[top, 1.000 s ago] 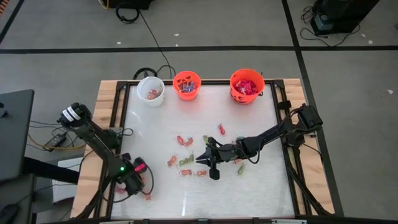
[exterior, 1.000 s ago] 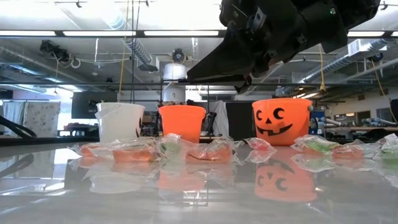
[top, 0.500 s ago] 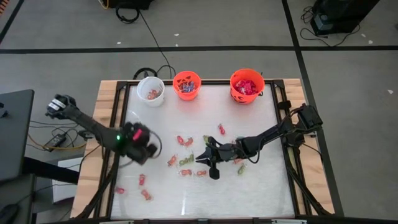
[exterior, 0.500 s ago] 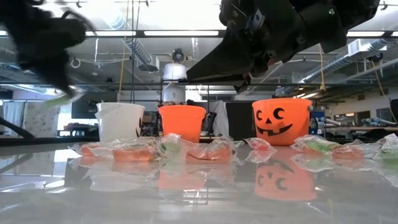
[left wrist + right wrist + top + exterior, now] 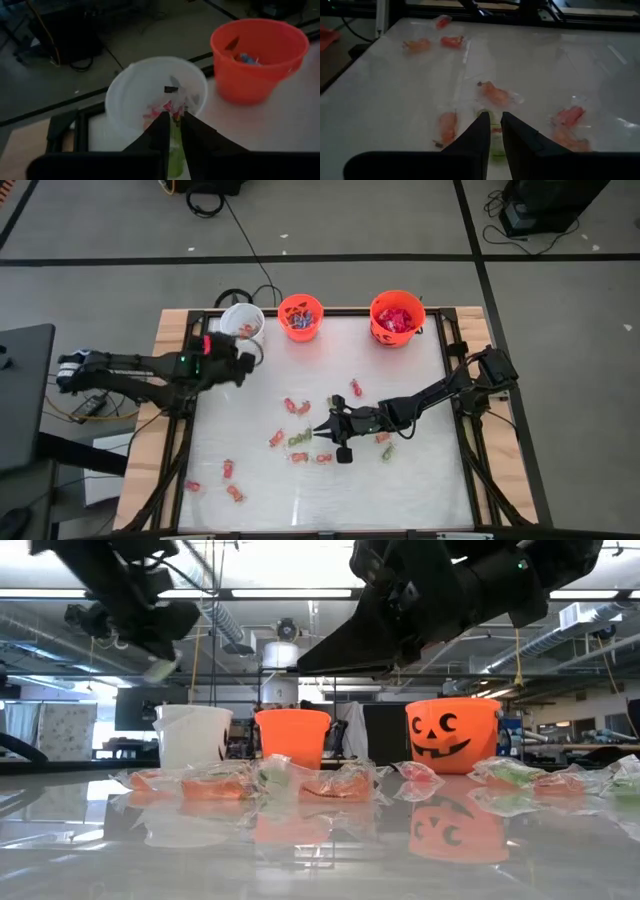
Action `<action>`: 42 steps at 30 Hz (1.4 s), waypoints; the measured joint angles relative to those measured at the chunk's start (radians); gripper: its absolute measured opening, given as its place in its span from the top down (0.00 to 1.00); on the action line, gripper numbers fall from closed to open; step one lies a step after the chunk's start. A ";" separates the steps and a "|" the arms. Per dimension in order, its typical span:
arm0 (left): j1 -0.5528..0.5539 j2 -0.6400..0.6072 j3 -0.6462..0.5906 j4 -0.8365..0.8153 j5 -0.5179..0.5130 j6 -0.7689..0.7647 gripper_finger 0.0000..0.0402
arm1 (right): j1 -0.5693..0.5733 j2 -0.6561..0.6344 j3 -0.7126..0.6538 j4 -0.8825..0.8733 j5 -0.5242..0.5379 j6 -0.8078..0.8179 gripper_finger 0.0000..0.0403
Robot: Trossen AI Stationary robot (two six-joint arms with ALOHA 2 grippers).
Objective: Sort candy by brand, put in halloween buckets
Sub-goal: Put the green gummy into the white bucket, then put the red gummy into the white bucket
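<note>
Three halloween buckets stand along the far edge: a white one (image 5: 243, 326), a small orange one (image 5: 300, 316) and a larger orange one with a black face (image 5: 397, 317). Candy in clear wrappers lies scattered mid-table (image 5: 296, 408), with a few pieces at the near left (image 5: 229, 470). My left gripper (image 5: 248, 354) hovers at the white bucket's near rim (image 5: 125, 125), shut on a green candy. My right gripper (image 5: 319, 432) hangs over the middle cluster, slightly open and empty. My left gripper pinches a green-wrapped candy (image 5: 174, 146) between its two fingers. The fingers slant down toward the far edge. The candy is lifted clear and sticks out below the fingertips (image 5: 160, 668), over the white bucket's near side. My right gripper holds nothing between its two fingers. The fingers come from the table's right, slanting slightly down. A green candy lies on the table beyond the fingertips, among the loose pieces.
The white bucket holds a few pink and red pieces (image 5: 167, 106). The small orange bucket (image 5: 257, 55) holds blue ones and the larger orange bucket (image 5: 452, 735) shiny red packets. Dark frame rails (image 5: 455, 350) border the tabletop. Bare tabletop lies at the near right.
My left gripper has risen from the near left corner and swung toward the far edge, up to the white bucket, rolling its wrist on the way, with the green candy still between its fingers. My right gripper has stayed over the middle cluster.
</note>
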 joint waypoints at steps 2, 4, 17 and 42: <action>0.072 0.000 0.000 0.108 0.047 0.133 0.84 | -0.007 0.000 0.000 0.000 0.000 -0.025 0.85; 0.148 0.000 0.000 0.212 0.103 0.252 0.82 | -0.016 0.000 0.000 0.013 0.001 -0.023 0.85; 0.530 0.035 0.001 0.494 0.398 0.598 0.74 | -0.073 0.000 0.000 0.002 0.047 0.097 0.85; -0.212 -0.005 0.001 -0.042 0.920 0.272 0.74 | 0.004 0.000 0.000 0.045 0.132 0.314 0.80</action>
